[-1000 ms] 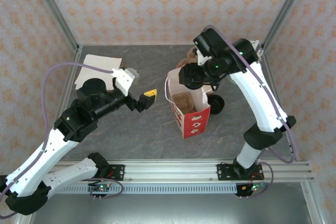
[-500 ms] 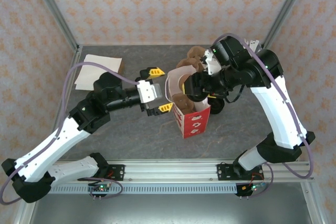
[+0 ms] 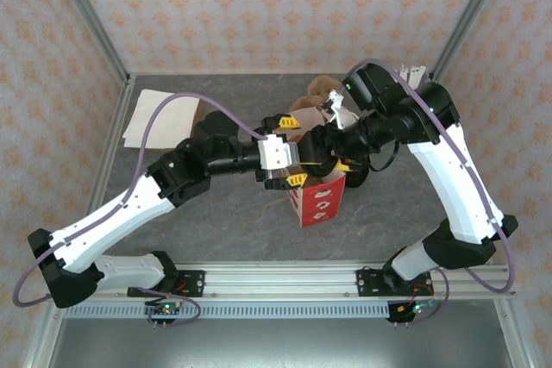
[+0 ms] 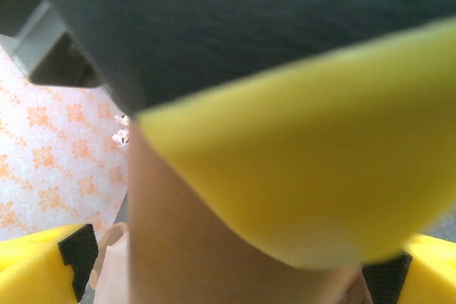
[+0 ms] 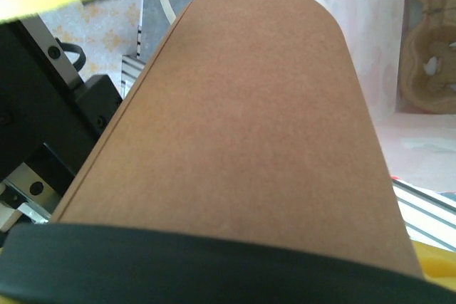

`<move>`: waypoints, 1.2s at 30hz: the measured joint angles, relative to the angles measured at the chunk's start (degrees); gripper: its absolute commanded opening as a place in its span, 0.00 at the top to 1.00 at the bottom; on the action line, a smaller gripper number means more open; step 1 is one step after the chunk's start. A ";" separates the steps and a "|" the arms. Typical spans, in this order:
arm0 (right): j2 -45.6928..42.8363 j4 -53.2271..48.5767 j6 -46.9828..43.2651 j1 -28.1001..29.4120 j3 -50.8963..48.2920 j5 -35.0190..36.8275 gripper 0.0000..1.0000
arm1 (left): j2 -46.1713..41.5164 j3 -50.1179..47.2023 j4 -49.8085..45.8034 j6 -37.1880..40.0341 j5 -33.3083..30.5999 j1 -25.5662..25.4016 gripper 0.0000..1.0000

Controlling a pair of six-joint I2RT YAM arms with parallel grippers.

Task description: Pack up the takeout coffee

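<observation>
Right wrist view: the takeout coffee (image 5: 242, 119) lies close against the lens, brown sleeve nearest and white rim at the far end. The right gripper (image 3: 326, 146) has its jaws clamped on the sleeve. In the top external view this grip hangs over the open mouth of the red-and-white bag (image 3: 321, 200), which stands on the surface (image 3: 216, 221) a little toward 3 o'clock of centre. The cup itself is hard to make out there among the fingers.

The left gripper (image 3: 293, 151) reaches in from 9 o'clock with its jaws wide apart, one finger either side of the cup and close to the right one. In the left wrist view, sleeve and a yellow finger of the other arm sit between its own fingertips (image 4: 35, 265). Pulp cup trays (image 3: 319, 92) lie at 12 o'clock of the bag.

The step looks like getting the cup into the bag, perhaps with the left arm steadying. Doing it well means:
- keeping the rim level
- holding the right grip until the cup is supported
- keeping yellow fingers from colliding
- not nudging the light bag over
</observation>
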 measured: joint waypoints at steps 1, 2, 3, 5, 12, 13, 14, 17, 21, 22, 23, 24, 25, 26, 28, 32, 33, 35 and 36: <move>-0.13 0.00 0.00 -0.02 -0.35 -0.07 0.25 | 0.20 0.07 -0.15 0.00 -0.09 -0.13 0.07; -0.28 -0.02 0.11 -0.24 -0.66 -0.26 0.25 | 0.37 0.07 -0.20 0.00 -0.15 -0.31 0.08; -0.46 -0.02 0.15 -0.35 -0.98 -0.46 0.25 | 0.57 0.11 -0.22 0.00 -0.20 -0.46 0.08; -0.72 0.11 0.20 -0.37 -1.36 -0.55 0.25 | 0.85 0.15 -0.26 0.00 -0.17 -0.57 0.10; -1.95 1.68 1.27 -0.61 -2.58 -1.77 0.25 | 0.92 0.11 -0.20 -0.24 -0.11 -0.85 0.17; -2.08 1.86 1.42 -0.61 -2.64 -1.79 0.25 | 0.79 0.00 -0.09 -0.35 -0.11 -0.83 0.20; -2.12 1.95 1.51 -0.61 -2.69 -1.81 0.25 | 0.59 -0.20 0.07 -0.44 -0.11 -0.85 0.22; -2.34 2.34 1.92 -0.59 -2.95 -2.19 0.24 | -0.07 -0.81 0.50 -0.68 -0.13 -0.85 0.29; -2.40 2.56 2.21 -0.59 -2.95 -2.23 0.23 | -0.35 -1.05 0.70 -1.16 -0.17 -0.83 0.33; -2.40 2.62 2.36 -0.59 -2.95 -2.21 0.22 | -0.35 -1.05 0.70 -1.29 -0.17 -0.83 0.34; -2.40 2.75 2.56 -0.59 -2.95 -2.19 0.22 | -0.37 -1.09 0.76 -1.46 -0.26 -0.83 0.34; -2.43 2.86 2.60 -0.59 -2.97 -2.05 0.21 | -0.37 -1.22 0.92 -1.55 -0.37 -0.83 0.34; -2.43 3.02 2.73 -0.59 -2.97 -1.75 0.20 | -0.46 -1.46 1.31 -1.66 -0.59 -0.83 0.34; -2.43 3.13 2.80 -0.59 -2.97 -1.51 0.19 | -0.48 -1.73 1.66 -1.77 -0.83 -0.85 0.34; -2.45 3.63 2.99 -0.59 -2.97 -0.90 0.17 | -0.52 -1.92 2.08 -2.21 -1.27 -0.83 0.34; -2.93 5.35 3.89 -0.52 -2.97 0.90 0.12 | -0.59 -2.29 3.28 -3.76 -2.62 -0.85 0.35; -3.06 5.84 4.11 -0.52 -2.97 1.49 0.11 | -0.59 -2.36 3.56 -4.24 -2.80 -0.85 0.35; -3.34 6.69 4.76 -0.52 -2.93 2.64 0.10 | -0.59 -2.51 4.22 -5.09 -3.78 -0.85 0.36; -3.48 7.02 5.18 -0.48 -2.93 3.28 0.09 | -0.59 -2.54 4.42 -5.29 -4.42 -0.85 0.36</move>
